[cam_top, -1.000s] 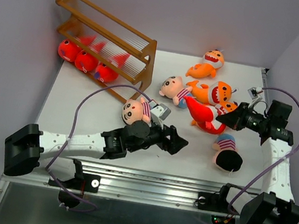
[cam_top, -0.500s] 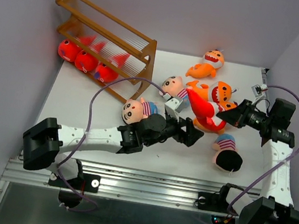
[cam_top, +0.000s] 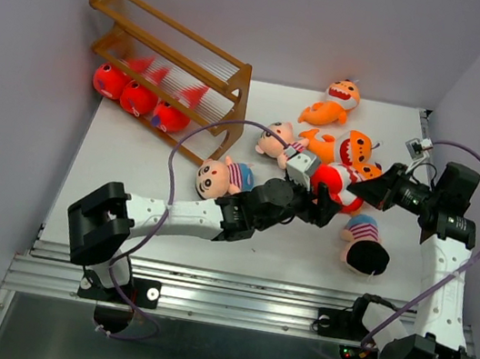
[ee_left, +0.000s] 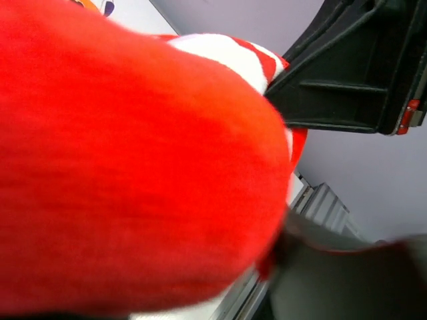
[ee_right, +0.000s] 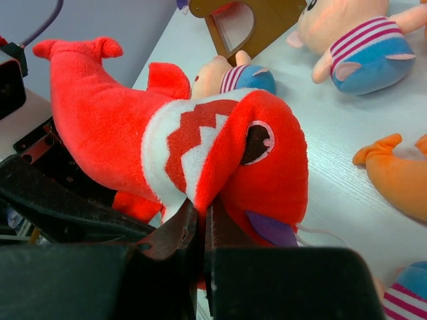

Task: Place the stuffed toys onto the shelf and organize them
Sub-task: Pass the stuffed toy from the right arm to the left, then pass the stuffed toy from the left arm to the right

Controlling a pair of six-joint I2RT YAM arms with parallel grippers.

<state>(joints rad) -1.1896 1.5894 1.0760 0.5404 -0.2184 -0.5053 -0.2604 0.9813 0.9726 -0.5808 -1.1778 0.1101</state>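
**Top view.** Shows the shelf [cam_top: 171,67] at the far left of the desk [cam_top: 126,197], with three shelved sharks [cam_top: 138,98] in a row on its lowest tier. Finds the red shark [cam_top: 343,183] right of centre, between the two arms. Puts the right end effector [cam_top: 384,190] at its head end and the left end effector [cam_top: 317,203] at its tail end. Counts two orange sharks [cam_top: 342,148] just beyond it on the desk. Counts two boy toys [cam_top: 222,177] lying left of it, near the shelf's open end. Adds a face-down boy toy [cam_top: 365,247] close in front of the right arm.

**Left wrist.** Fills a little over half with the red shark [ee_left: 120,167], pressed close to the lens, a white patch near the top. Catches one dark, blurred finger [ee_left: 333,280] under the plush at the lower right. Has the left end effector open around the shark, not yet clenched on it.

**Right wrist.** Shows the right end effector [ee_right: 200,233] clenched, grasping the red shark [ee_right: 220,147] by a fold of plush at the edge of its white toothy mouth. Has the tail pointing up and to the left. Shows the black left end effector [ee_right: 67,200] low at the left, under the shark's body. Includes boy toys [ee_right: 360,47] on the desk behind and the shelf [ee_right: 267,20] at the top edge.
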